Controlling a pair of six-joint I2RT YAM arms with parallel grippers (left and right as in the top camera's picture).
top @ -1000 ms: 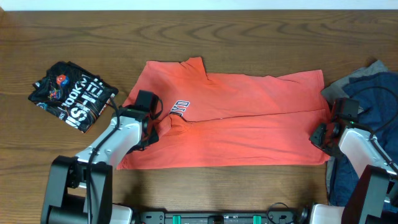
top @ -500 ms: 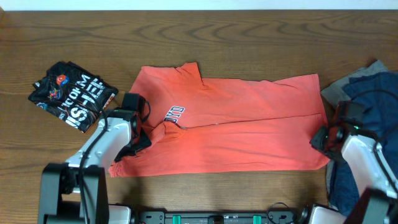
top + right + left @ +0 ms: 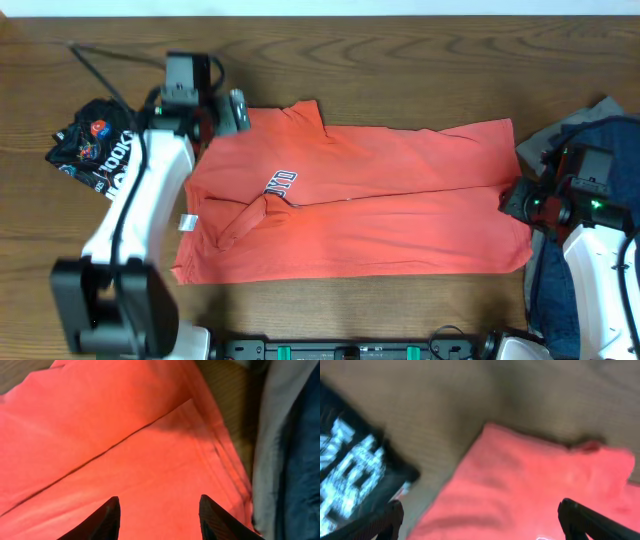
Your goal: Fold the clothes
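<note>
The coral-red shirt (image 3: 380, 205) lies flat across the middle of the table, folded lengthwise, with its lettering (image 3: 282, 181) near the left end. My left gripper (image 3: 224, 110) hovers over the shirt's upper left corner, open wide. In the left wrist view the gripper (image 3: 480, 521) has red cloth (image 3: 535, 485) and bare wood below and nothing between its fingers. My right gripper (image 3: 512, 200) is at the shirt's right edge. In the right wrist view it (image 3: 159, 510) stands open just above the red fabric (image 3: 125, 435), holding nothing.
A folded black shirt with printed lettering (image 3: 115, 150) lies at the left, also in the left wrist view (image 3: 350, 480). A heap of navy and grey clothes (image 3: 600, 130) sits at the right edge, close beside my right gripper (image 3: 295, 460). Bare wood table (image 3: 420, 60) runs along the back.
My left gripper let go of the shirt's lower left part, opened wide and swung up to the upper left corner. My right gripper opened and released the right edge.
</note>
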